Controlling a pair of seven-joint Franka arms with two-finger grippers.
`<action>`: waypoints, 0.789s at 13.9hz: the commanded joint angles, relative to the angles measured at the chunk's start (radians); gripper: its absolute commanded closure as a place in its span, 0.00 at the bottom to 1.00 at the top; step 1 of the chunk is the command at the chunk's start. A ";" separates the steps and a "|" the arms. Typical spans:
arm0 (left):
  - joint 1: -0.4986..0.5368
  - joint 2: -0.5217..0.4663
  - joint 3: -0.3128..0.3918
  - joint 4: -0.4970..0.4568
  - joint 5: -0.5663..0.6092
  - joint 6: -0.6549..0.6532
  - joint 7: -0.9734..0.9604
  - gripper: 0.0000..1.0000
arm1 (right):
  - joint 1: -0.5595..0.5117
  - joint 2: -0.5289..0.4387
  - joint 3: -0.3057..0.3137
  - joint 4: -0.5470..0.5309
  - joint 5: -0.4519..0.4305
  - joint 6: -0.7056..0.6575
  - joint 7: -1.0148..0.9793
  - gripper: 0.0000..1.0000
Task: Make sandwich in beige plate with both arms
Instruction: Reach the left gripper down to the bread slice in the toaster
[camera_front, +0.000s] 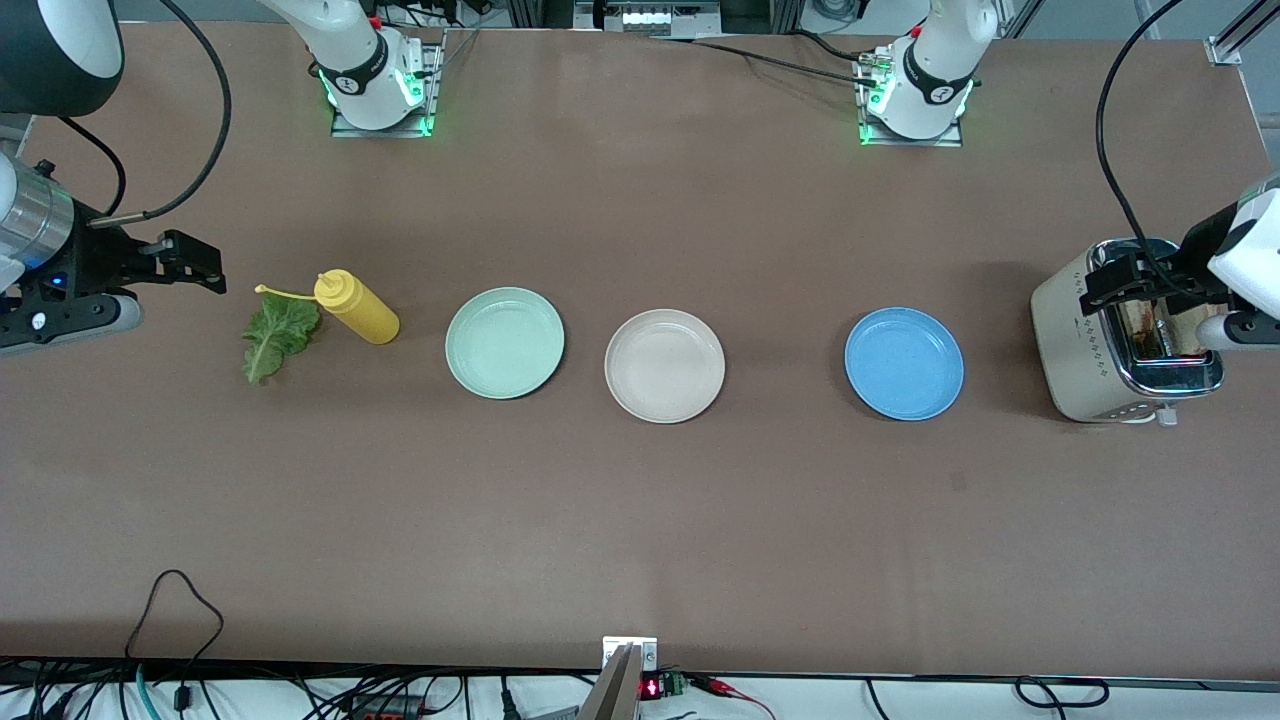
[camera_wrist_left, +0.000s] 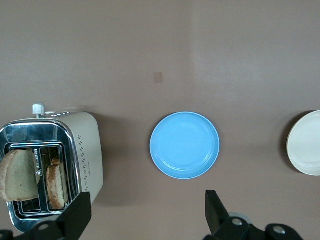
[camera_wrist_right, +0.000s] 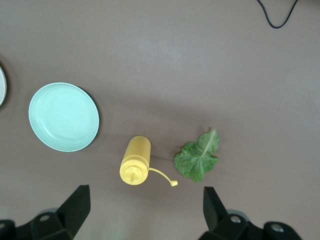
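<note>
Hovering with left claw (camera_front: 1135, 272) spread over toaster (camera_front: 1100, 350), right claw (camera_front: 190, 262) spread near lettuce (camera_front: 275, 335); beige plate (camera_front: 664, 365) sitting empty mid-tabletop; risking bread (camera_wrist_left: 20, 175) snagging in slots.

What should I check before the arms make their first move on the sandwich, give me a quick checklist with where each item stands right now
1. Beige plate bare and ready between the mint-green plate and the blue plate: ok.
2. Bread available: two slices stand in the toaster slots: ok.
3. Lettuce leaf reachable, lying flat beside the yellow squeeze bottle: ok.
4. Left pincer open and holding nothing, up over the toaster: ok.
5. Right pincer open and holding nothing, up at the lettuce end of the table: ok.
6. Bread loose enough to lift from the slots: cannot tell.
</note>
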 joint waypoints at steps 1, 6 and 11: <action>-0.001 -0.031 -0.005 -0.025 -0.004 -0.012 -0.003 0.00 | 0.001 -0.012 0.005 -0.006 -0.001 0.003 -0.011 0.00; 0.005 0.005 0.002 -0.007 -0.006 -0.004 -0.003 0.00 | -0.006 -0.033 0.010 -0.027 -0.001 0.003 -0.008 0.00; 0.023 0.068 0.014 0.008 0.005 -0.004 -0.001 0.00 | -0.010 -0.038 0.010 -0.047 -0.003 0.007 -0.008 0.00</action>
